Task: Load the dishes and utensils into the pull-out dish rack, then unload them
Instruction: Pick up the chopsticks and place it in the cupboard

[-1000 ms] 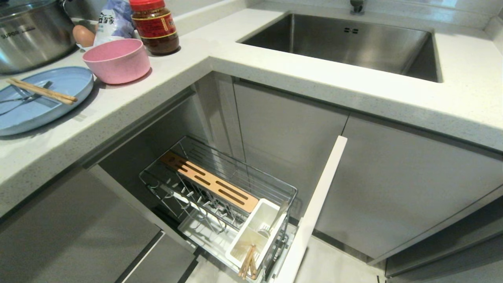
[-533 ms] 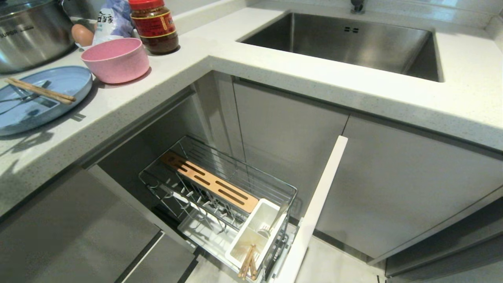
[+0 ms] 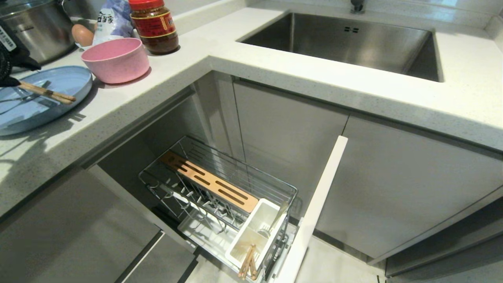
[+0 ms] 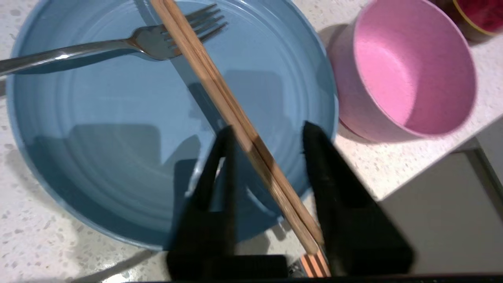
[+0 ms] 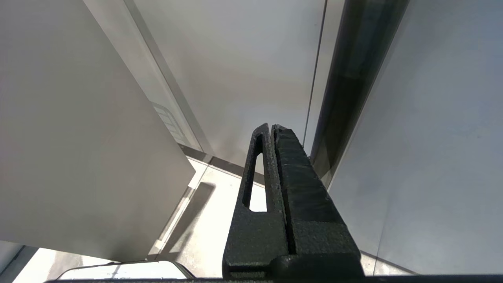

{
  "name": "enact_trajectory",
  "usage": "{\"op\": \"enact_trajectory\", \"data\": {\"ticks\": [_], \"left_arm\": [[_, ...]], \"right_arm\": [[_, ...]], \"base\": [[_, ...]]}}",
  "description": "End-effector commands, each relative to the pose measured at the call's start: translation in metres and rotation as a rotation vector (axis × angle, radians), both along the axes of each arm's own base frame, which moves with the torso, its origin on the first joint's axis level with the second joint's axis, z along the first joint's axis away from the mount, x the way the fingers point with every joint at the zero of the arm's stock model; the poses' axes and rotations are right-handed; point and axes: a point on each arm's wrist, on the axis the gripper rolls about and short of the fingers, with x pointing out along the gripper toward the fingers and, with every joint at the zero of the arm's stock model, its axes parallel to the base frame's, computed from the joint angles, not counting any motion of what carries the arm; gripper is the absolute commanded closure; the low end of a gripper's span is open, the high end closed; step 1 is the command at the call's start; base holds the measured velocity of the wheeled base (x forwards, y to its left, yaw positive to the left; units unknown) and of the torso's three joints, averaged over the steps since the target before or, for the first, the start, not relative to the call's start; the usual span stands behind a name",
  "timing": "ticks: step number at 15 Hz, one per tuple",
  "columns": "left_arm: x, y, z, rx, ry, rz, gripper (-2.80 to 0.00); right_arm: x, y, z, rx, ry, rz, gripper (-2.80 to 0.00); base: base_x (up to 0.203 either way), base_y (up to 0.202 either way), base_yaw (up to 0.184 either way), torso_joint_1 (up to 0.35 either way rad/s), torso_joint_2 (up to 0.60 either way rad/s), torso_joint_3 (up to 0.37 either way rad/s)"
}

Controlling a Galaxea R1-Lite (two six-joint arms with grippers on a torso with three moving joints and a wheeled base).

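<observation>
Chopstick pickup looks like the step in hand: the left gripper (image 4: 267, 135) hovers over the round light blue matte plate (image 4: 98, 157), jaws partly open and holding nothing. The pair of light wooden chopsticks (image 4: 220, 94) runs between the two fingers, crossing the slim silver metal fork (image 4: 118, 45). Next, I judge, it must lower and close.

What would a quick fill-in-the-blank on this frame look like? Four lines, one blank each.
1. The chopsticks lie across the ____ plate.
2. The left gripper has its jaws ____ on either side of the chopsticks.
3. The fork rests on the plate; the bowl beside it is ____.
4. The right gripper is ____.

Missing words: blue; open; pink; shut
</observation>
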Motion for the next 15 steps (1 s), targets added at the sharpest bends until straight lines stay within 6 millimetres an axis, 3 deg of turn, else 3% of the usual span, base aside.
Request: {"op": "enact_trajectory", "data": {"ticks": [1,15], "left_arm": [[0.007,0.000,-0.004,0.006,0.044,0.024,-2.80],[0.043,0.003,-0.023,0.016,0.165,0.052,-2.80]], "right_arm": [[0.000,0.000,0.000,0.000,-0.005,0.000,0.00],[0.000,0.000,0.000,0.000,-0.005,0.000,0.00]], "base": [[0.000,0.000,0.000,0.000,0.00,0.000],[0.000,0.000,0.000,0.000,0.00,0.000]]}}
